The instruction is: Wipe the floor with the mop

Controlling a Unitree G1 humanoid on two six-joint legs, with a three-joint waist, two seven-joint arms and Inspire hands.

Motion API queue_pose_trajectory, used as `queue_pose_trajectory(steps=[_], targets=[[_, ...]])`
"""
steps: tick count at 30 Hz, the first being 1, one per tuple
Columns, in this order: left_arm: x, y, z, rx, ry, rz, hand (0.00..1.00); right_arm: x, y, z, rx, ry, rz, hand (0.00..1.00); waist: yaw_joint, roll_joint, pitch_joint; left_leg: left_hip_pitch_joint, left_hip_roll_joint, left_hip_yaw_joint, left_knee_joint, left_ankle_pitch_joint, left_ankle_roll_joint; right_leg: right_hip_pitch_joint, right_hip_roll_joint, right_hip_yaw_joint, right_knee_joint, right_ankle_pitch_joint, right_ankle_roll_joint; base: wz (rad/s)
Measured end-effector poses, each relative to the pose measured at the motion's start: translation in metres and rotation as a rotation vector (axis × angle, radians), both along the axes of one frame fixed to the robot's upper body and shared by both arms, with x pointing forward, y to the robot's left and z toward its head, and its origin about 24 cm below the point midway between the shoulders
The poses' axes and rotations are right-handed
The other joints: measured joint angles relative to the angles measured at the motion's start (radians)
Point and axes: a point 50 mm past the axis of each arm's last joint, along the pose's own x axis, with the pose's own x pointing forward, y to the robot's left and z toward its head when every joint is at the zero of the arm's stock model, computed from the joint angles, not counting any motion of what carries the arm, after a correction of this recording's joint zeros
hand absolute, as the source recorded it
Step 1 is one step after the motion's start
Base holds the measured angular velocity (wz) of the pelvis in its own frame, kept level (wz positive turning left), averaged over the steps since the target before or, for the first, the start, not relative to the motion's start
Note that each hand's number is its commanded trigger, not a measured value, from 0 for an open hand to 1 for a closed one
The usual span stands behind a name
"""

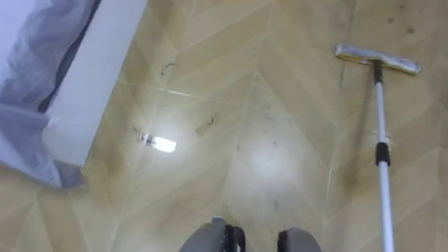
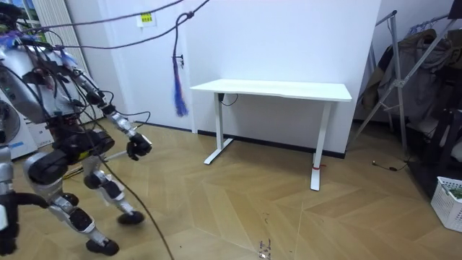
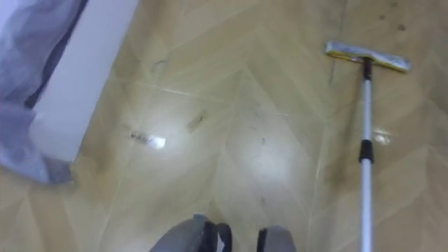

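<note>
A mop rests with its head on the wooden floor at my right. Its flat grey head (image 1: pixel 377 59) is at the far right and its white pole (image 1: pixel 382 175) runs back toward me and out at the bottom edge. In the room view I stand at the room view's left, facing the white desk, knees bent. One arm reaches forward and down, ending in a dark hand (image 2: pixel 137 146), which I take to be my right; its fingers are too small to read.
A white bed frame (image 1: pixel 98 70) with grey bedding (image 1: pixel 28 49) is at my left. Small bits of debris (image 1: pixel 157 142) lie on the floor ahead. A white desk (image 2: pixel 274 90) stands by the wall, and a clothes rack (image 2: pixel 411 79) and a white basket (image 2: pixel 449 202) at the room view's right.
</note>
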Motion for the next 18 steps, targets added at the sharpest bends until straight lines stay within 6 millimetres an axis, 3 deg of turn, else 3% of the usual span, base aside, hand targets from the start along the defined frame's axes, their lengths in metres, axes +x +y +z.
queue_pose_trajectory(steps=[2,3,4,5,6,7,8,9,10,11,12,13,14,15,16,17,18], targets=[[-0.004,-0.004,-0.001,-0.009,0.017,0.0,0.0,0.031,-0.002,0.002,-0.024,-0.025,0.048,1.0,0.002,0.01,0.001,0.04,-0.013,-0.045,-0.028,-0.006,-0.011,-0.003,0.019,-0.031,-0.175,0.026,-0.024,-0.72],[-0.007,-0.004,-0.002,-0.002,0.037,0.002,0.0,0.053,-0.004,0.005,-0.045,-0.042,0.07,1.0,0.001,0.007,0.0049,0.057,-0.038,-0.087,-0.033,-0.013,-0.019,0.005,0.017,-0.048,-0.24,0.057,-0.041,-0.31],[-0.008,-0.003,-0.002,0.006,0.046,0.007,0.0,0.064,-0.006,0.008,-0.06,-0.054,0.071,1.0,0.003,0.004,0.006,0.063,-0.048,-0.101,-0.033,-0.018,-0.023,0.015,0.013,-0.051,-0.244,0.069,-0.051,-0.14],[-0.01,-0.002,-0.002,0.025,0.057,0.012,0.0,0.088,-0.01,0.014,-0.091,-0.086,0.082,1.0,0.01,-0.002,0.0069,0.074,-0.059,-0.117,-0.022,-0.028,-0.035,0.03,-0.01,-0.074,-0.236,0.075,-0.06,0.27],[-0.01,0.001,-0.001,0.039,0.061,0.011,0.0,0.115,-0.015,0.023,-0.124,-0.144,0.089,1.0,0.013,-0.012,0.009,0.067,-0.053,-0.088,0.014,-0.039,-0.055,0.036,-0.052,-0.113,-0.205,0.081,-0.072,0.42],[-0.01,0.004,0.0,0.043,0.06,0.012,0.0,0.13,-0.018,0.029,-0.139,-0.185,0.092,1.0,0.018,-0.022,0.0141,0.058,-0.049,-0.068,0.047,-0.044,-0.065,0.035,-0.067,-0.126,-0.179,0.078,-0.082,0.57],[-0.01,0.009,0.001,0.054,0.06,0.003,0.0,0.155,-0.026,0.04,-0.161,-0.269,0.093,1.0,0.034,-0.035,0.0211,0.033,-0.028,-0.031,0.121,-0.051,-0.08,0.032,-0.072,-0.139,-0.13,0.041,-0.099,0.55],[-0.01,0.014,0.003,0.068,0.059,-0.022,0.0,0.173,-0.032,0.05,-0.178,-0.356,0.083,1.0,0.051,-0.043,0.0179,-0.005,-0.006,0.002,0.206,-0.037,-0.106,0.024,-0.075,-0.15,-0.092,0.001,-0.107,0.53],[-0.011,0.017,0.004,0.073,0.059,-0.026,0.0,0.184,-0.034,0.055,-0.185,-0.408,0.088,1.0,0.06,-0.054,0.0198,-0.026,0.008,0.019,0.25,-0.021,-0.134,0.023,-0.074,-0.154,-0.076,-0.016,-0.11,0.54],[-0.017,0.019,0.006,0.079,0.069,-0.036,0.0,0.199,-0.035,0.063,-0.182,-0.486,0.099,1.0,0.075,-0.067,0.0193,-0.068,0.035,0.034,0.341,0.028,-0.17,0.032,-0.061,-0.157,-0.062,-0.041,-0.117,0.47],[-0.024,0.019,0.006,0.077,0.094,-0.041,0.0,0.205,-0.034,0.066,-0.163,-0.529,0.09,1.0,0.091,-0.083,0.0211,-0.106,0.058,0.044,0.408,0.07,-0.17,0.059,-0.046,-0.153,-0.061,-0.053,-0.127,0.49],[-0.028,0.019,0.006,0.074,0.105,-0.042,0.0,0.206,-0.033,0.066,-0.147,-0.541,0.08,1.0,0.093,-0.085,0.0195,-0.115,0.065,0.044,0.398,0.062,-0.16,0.073,-0.042,-0.15,-0.063,-0.061,-0.128,0.7],[-0.029,0.017,0.005,0.059,0.116,-0.06,0.0,0.199,-0.033,0.062,-0.125,-0.548,0.042,1.0,0.09,-0.085,0.0207,-0.146,0.084,0.04,0.314,0.043,-0.13,0.103,-0.024,-0.14,-0.079,-0.073,-0.123,1.01],[-0.026,0.016,0.005,0.042,0.103,-0.086,0.0,0.184,-0.036,0.055,-0.105,-0.536,-0.015,1.0,0.093,-0.085,0.0207,-0.176,0.087,0.04,0.167,0.048,-0.129,0.129,-0.009,-0.119,-0.107,-0.081,-0.116,1.06],[-0.025,0.016,0.005,0.033,0.096,-0.093,0.0,0.175,-0.036,0.051,-0.094,-0.526,-0.041,1.0,0.093,-0.086,0.02,-0.179,0.087,0.039,0.09,0.058,-0.135,0.14,-0.003,-0.108,-0.121,-0.085,-0.11,0.95],[-0.023,0.013,0.005,0.013,0.082,-0.096,0.0,0.153,-0.035,0.041,-0.071,-0.49,-0.091,1.0,0.093,-0.09,0.0179,-0.179,0.087,0.044,0.002,0.134,-0.114,0.161,0.006,-0.069,-0.144,-0.1,-0.094,0.69],[-0.022,0.009,0.003,-0.01,0.08,-0.102,0.0,0.129,-0.036,0.033,-0.055,-0.451,-0.138,1.0,0.094,-0.083,0.0145,-0.154,0.089,0.066,-0.015,0.121,-0.06,0.177,0.012,-0.039,-0.161,-0.11,-0.076,0.44]])
